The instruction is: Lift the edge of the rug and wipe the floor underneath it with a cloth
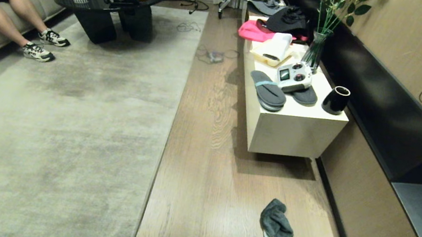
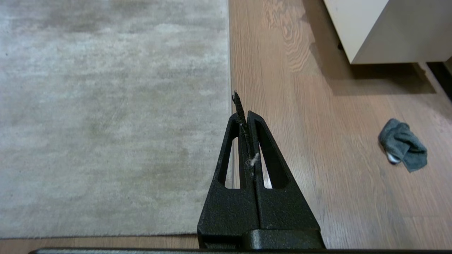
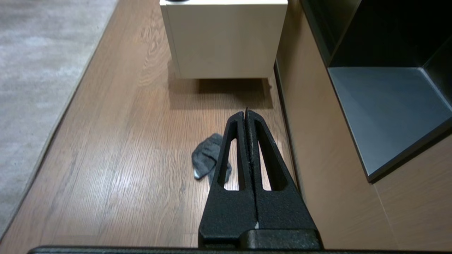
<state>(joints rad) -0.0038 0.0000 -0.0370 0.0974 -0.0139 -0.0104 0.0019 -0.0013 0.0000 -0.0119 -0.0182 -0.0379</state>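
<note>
1. Nearest in the head view: the cloth (image 1: 276, 223), a small crumpled dark grey rag with a pale patch, lying on the floor (image 1: 206, 183), glossy light brown wood-grain planks, near and right of centre.
2. The rug edge (image 1: 169, 137), border of a large pale beige-grey short-pile rug, lies flat. Its long axis runs near to far, left of the cloth and well apart from it.
3. Left gripper (image 2: 243, 113): black fingers pressed together, holding nothing, hanging over the rug border.
4. Right gripper (image 3: 246, 116): fingers likewise together and empty. It hangs above the cloth, which shows just behind its fingers.
5. Judgement: nothing started yet. The right arm is nearer the cloth, the left nearer the border.
6. Far right: a white low cabinet (image 1: 294, 133). Far left: a seated person's legs (image 1: 12, 15).
</note>
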